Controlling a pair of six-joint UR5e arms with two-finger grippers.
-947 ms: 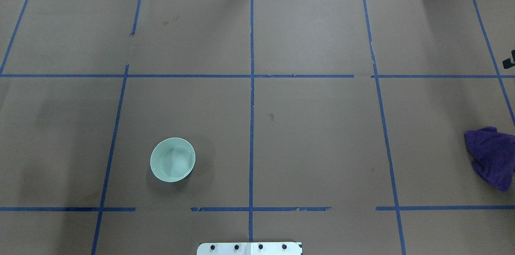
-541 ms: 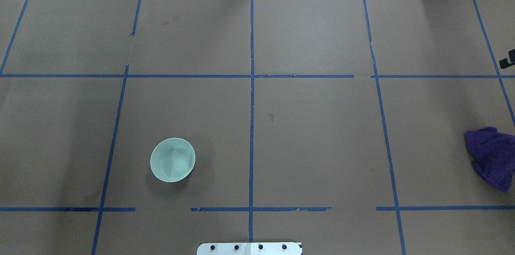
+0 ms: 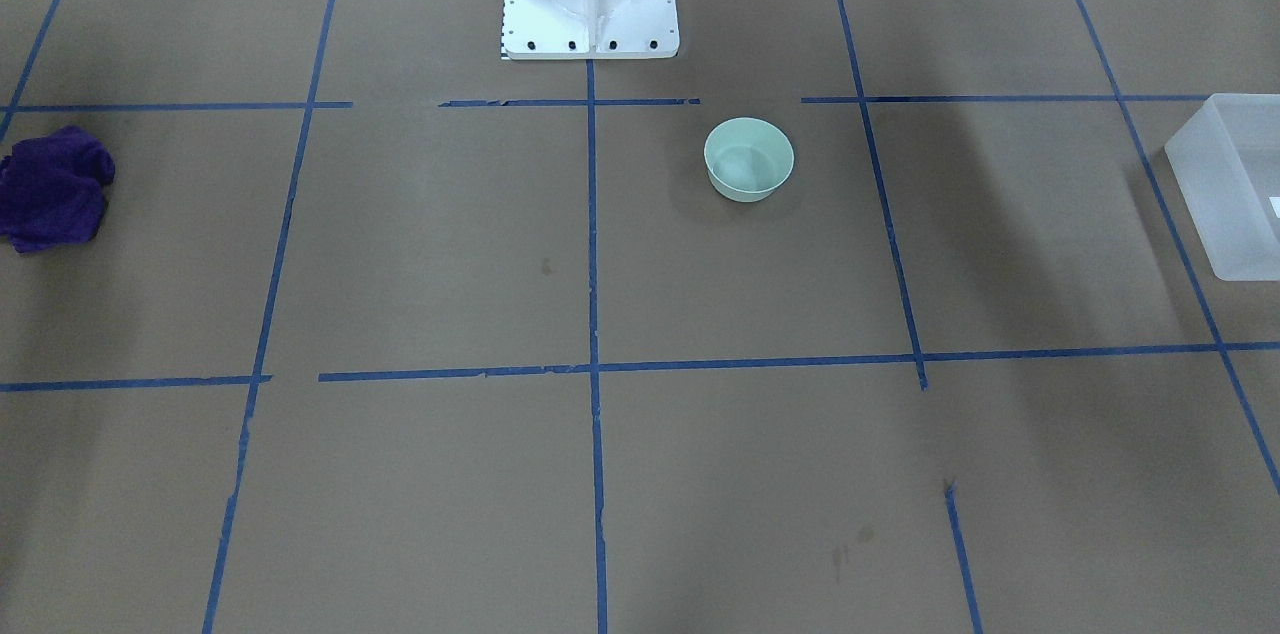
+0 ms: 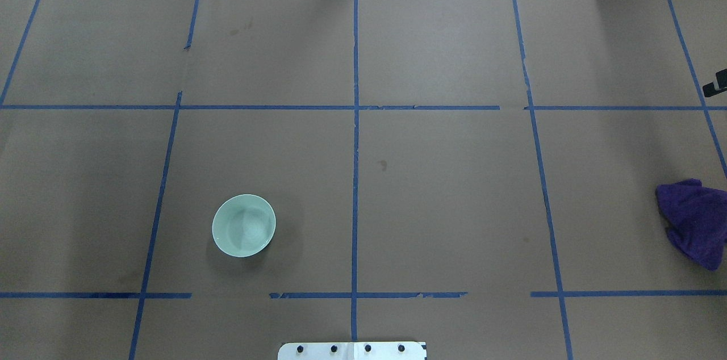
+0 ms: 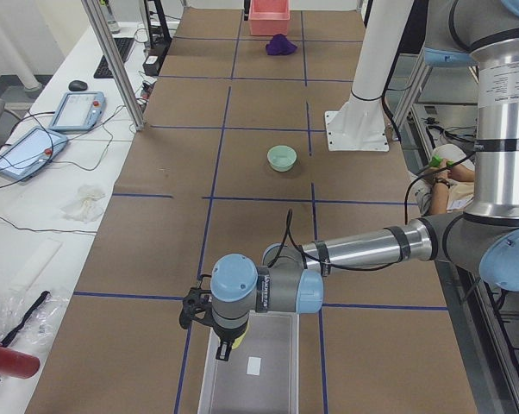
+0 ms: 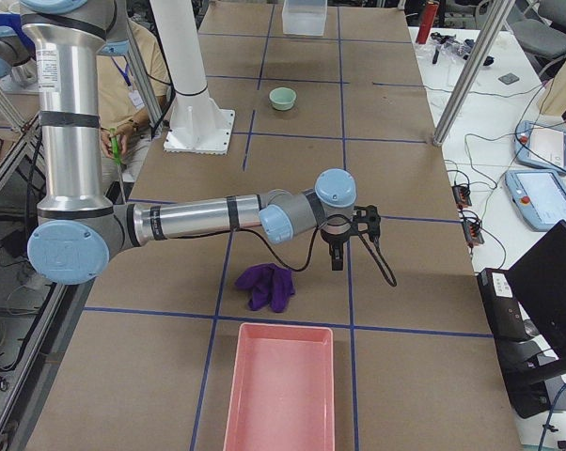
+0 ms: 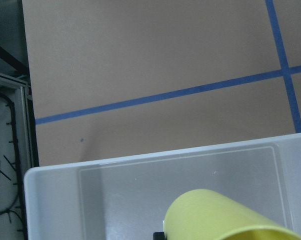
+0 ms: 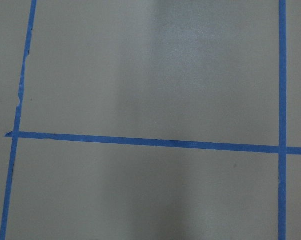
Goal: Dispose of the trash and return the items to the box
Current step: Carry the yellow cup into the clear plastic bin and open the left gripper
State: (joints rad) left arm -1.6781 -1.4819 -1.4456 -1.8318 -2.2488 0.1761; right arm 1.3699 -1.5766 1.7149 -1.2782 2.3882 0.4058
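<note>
Between the left fingers (image 5: 220, 343), the cup (image 7: 225, 217) is hanging, firmly grasped, its long axis pointing roughly downward. Straight beneath them, the box (image 7: 55, 200) is waiting with nothing else showing inside, so the release is looking like a plain drop. Well beyond, the bowl (image 4: 243, 225) is sitting upright and empty on the surface (image 4: 454, 206), nearer this arm. Farthest off, the right fingers (image 6: 337, 256) are hovering near a cloth (image 6: 267, 285); their state I cannot tell.

Table (image 4: 454, 206): bowl (image 4: 243, 226), cloth (image 4: 693, 221), box (image 3: 1225, 164), tray (image 6: 281, 390)
</note>
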